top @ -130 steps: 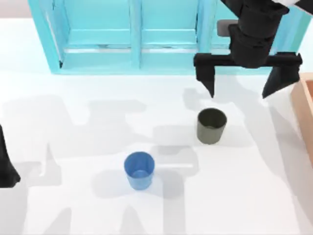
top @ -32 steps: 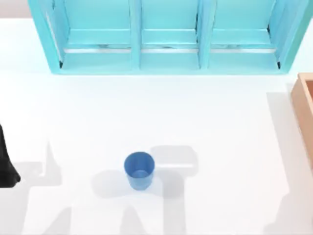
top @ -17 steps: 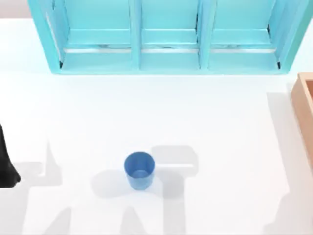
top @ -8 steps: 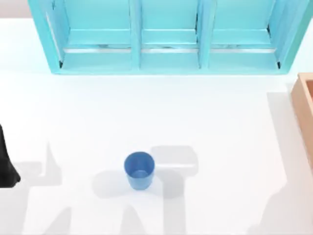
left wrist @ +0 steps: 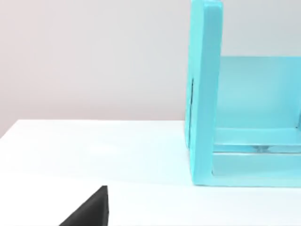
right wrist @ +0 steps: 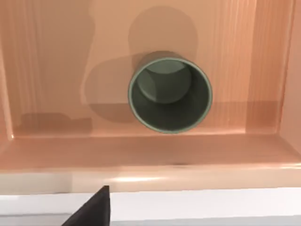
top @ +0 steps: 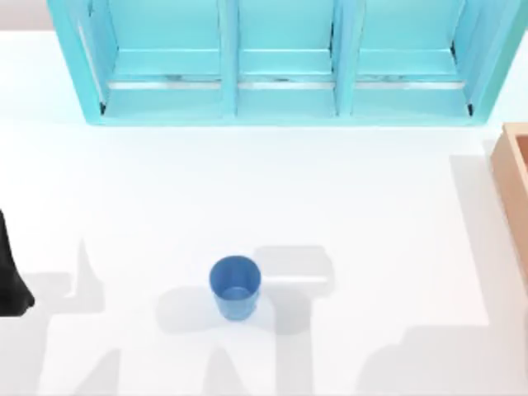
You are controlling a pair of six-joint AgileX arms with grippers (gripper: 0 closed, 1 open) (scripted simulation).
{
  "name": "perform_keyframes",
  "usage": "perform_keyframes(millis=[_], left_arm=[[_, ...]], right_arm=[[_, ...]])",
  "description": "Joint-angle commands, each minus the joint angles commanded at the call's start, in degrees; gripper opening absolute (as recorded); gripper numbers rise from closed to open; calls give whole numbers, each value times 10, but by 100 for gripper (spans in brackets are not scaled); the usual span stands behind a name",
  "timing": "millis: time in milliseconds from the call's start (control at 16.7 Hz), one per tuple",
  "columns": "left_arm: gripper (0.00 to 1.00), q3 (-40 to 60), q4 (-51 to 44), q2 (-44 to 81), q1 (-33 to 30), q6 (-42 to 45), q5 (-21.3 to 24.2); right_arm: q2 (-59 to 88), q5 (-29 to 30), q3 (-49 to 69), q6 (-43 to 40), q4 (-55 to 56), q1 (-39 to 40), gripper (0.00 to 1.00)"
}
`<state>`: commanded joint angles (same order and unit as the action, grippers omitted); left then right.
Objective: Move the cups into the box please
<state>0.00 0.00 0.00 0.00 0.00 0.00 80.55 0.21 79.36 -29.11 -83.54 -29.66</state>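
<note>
White table, one cup down and one to go.

Since a few seconds ago the olive-grey cup (right wrist: pixel 170 92) has left the table and now stands upright inside the wooden box (right wrist: pixel 141 155) (at the table's right edge), seen from the right wrist. The blue cup (top: pixel 235 286) waits mid-table, front of the blue shelf (top: pixel 280 62). Left arm (top: pixel 10 276) sits parked at the left edge; whether either gripper is open or clenched, I cannot tell.

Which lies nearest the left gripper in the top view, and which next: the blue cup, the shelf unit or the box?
From the left gripper, at the table's left edge:
1. Blue cup, upright near the table's middle.
2. Shelf unit, along the far edge; its closest corner is about as near as the cup, too close to call.
3. Box, at the right edge.
</note>
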Motion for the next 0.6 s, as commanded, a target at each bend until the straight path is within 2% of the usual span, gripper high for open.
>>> perform_keyframes(millis=[360, 600], left_arm=[[100, 0, 0, 0, 0, 0, 0], [100, 0, 0, 0, 0, 0, 0]], right_arm=[[16, 0, 14, 19, 0, 20, 100], [91, 3, 86, 124, -5, 129, 100]])
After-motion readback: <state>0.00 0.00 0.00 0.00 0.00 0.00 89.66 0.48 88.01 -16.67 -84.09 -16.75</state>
